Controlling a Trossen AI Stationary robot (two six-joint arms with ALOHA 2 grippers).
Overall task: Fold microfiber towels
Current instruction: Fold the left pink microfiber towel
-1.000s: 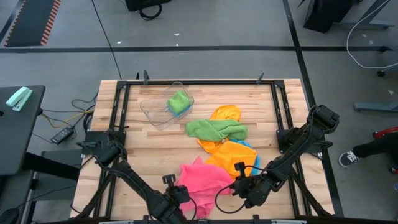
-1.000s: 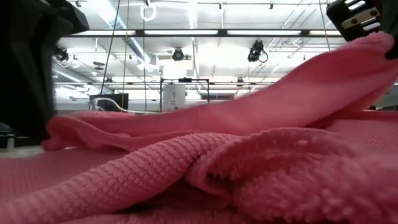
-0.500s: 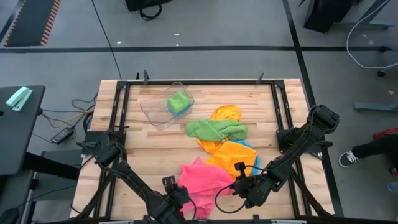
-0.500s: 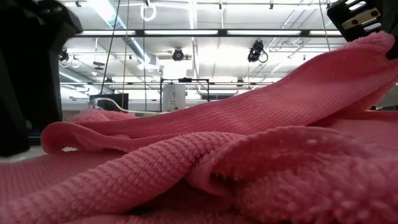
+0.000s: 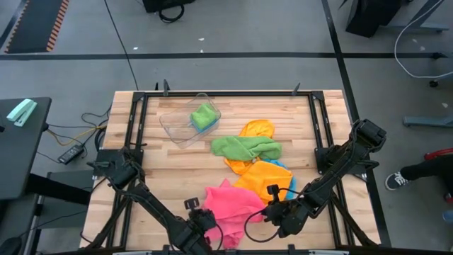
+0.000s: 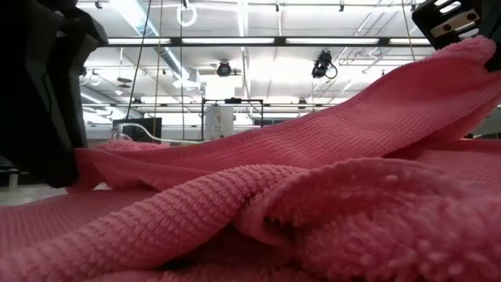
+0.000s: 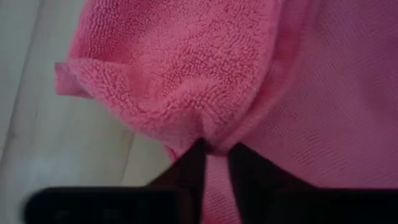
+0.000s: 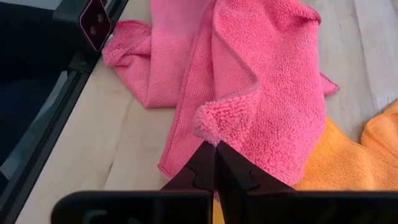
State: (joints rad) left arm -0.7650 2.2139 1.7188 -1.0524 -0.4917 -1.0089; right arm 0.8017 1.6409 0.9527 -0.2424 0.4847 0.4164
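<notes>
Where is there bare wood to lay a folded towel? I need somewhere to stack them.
Bare wood: the table's left side below the tub, left of the pink towel; and the far right corner past the orange towels. Crowded: the centre, where green towel and orange overlap, and the near edge, where both grippers pinch the pink one.

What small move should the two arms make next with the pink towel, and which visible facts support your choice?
Probably draw the two pincers apart to stretch the pink towel flat. Both already pinch it: the right pincer is shut on a bunched edge, and the left pincer grips a fold at the other side. Between them the cloth lies crumpled on the table, so it needs spreading before any fold.
</notes>
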